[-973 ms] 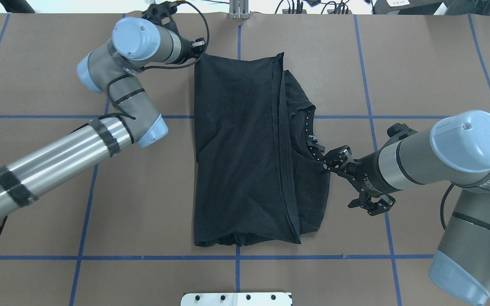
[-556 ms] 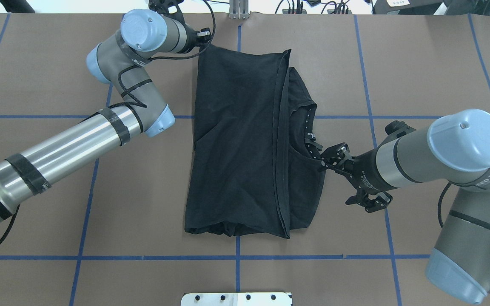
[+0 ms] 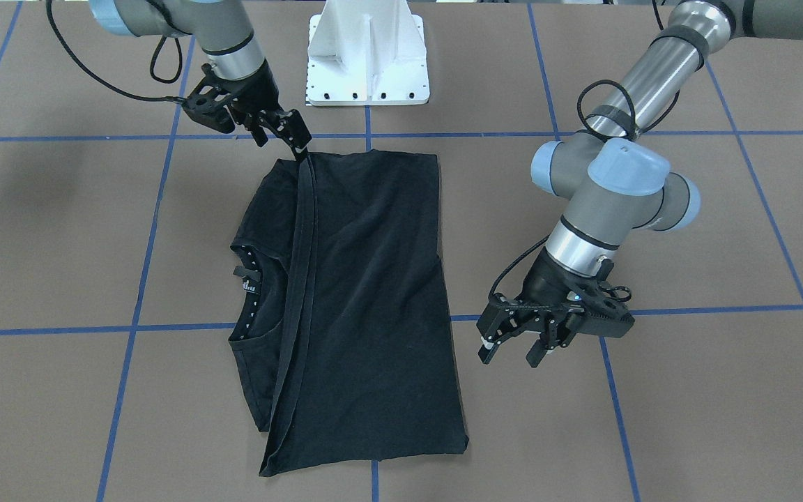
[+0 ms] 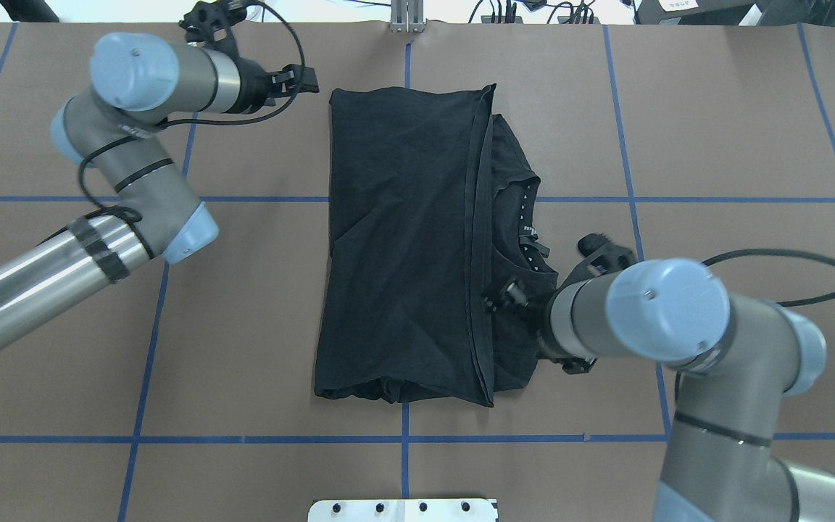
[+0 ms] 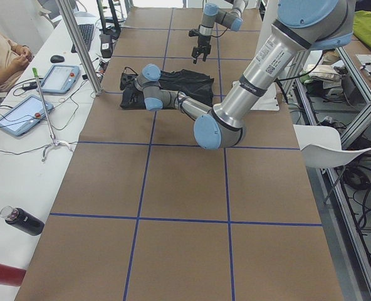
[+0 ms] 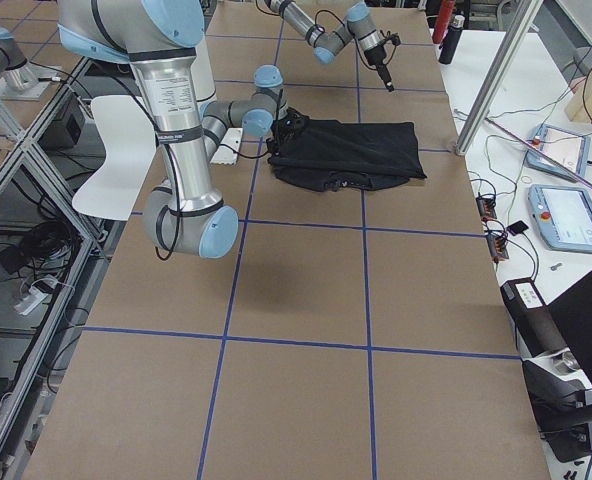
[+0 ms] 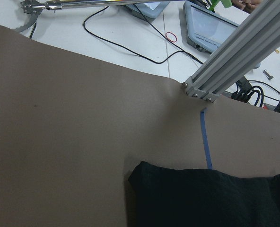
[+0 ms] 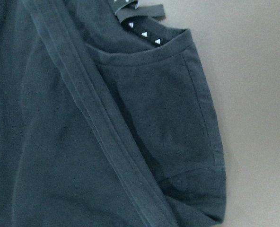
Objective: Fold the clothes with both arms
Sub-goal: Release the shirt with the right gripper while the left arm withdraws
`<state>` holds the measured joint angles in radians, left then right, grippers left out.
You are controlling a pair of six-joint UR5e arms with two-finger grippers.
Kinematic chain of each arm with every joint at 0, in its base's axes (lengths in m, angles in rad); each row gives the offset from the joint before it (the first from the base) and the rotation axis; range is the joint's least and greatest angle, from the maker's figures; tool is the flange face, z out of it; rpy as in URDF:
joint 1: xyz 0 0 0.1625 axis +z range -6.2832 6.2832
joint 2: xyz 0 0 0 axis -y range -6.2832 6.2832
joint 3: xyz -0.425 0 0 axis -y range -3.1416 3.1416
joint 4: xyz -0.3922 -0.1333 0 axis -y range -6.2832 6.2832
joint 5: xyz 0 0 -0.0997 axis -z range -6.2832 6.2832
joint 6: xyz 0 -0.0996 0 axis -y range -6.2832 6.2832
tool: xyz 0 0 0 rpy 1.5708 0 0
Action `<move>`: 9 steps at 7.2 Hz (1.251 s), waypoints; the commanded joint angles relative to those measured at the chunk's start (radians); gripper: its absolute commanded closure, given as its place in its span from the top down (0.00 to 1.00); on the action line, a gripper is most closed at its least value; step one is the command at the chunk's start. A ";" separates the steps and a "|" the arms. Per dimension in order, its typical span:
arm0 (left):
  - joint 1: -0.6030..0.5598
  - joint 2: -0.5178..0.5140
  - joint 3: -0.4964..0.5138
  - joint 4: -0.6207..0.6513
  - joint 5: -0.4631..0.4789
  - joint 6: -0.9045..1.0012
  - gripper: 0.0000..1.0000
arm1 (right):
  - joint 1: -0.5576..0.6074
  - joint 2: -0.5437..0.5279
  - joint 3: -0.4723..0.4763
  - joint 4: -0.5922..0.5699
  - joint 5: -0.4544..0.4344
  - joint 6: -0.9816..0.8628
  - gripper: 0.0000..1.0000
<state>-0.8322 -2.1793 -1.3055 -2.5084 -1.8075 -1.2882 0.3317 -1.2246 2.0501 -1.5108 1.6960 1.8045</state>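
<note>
The black T-shirt [image 4: 403,239] lies flat on the brown table, folded lengthwise, with its collar [image 4: 526,217] showing on the right side. Small white logos show on the collar's inner tape. My left gripper [image 3: 513,345] is open and empty, off the shirt's far left corner; it also shows in the overhead view [image 4: 298,76]. The left wrist view shows only that corner [image 7: 201,194]. My right gripper [image 3: 251,129] is open and hovers over the shirt's right side by the hem strip [image 8: 107,132]. I cannot tell whether a fingertip [image 4: 501,297] touches the cloth.
The white pedestal base [image 3: 366,63] stands at the near edge. An aluminium post [image 7: 225,71] stands at the far edge, with tablets and cables [image 7: 211,28] behind it. Blue tape lines cross the table. An operator [image 5: 4,56] sits at the far side.
My left gripper has let go of the shirt's far left corner and moved off to the left. My right arm has swung left, bringing its open gripper over the shirt.
</note>
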 commanded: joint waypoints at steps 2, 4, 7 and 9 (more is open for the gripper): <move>-0.039 0.174 -0.187 0.017 -0.124 0.003 0.87 | -0.049 0.158 -0.077 -0.296 -0.012 -0.510 0.76; -0.039 0.180 -0.189 0.022 -0.124 0.001 0.87 | -0.049 0.226 -0.122 -0.451 -0.032 -0.756 0.58; -0.039 0.187 -0.186 0.022 -0.124 -0.002 0.87 | -0.056 0.293 -0.219 -0.447 -0.039 -0.823 0.56; -0.038 0.187 -0.181 0.022 -0.124 -0.002 0.87 | -0.060 0.295 -0.234 -0.445 -0.041 -0.824 0.55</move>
<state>-0.8705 -1.9929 -1.4888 -2.4866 -1.9306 -1.2900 0.2741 -0.9346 1.8291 -1.9572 1.6557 0.9833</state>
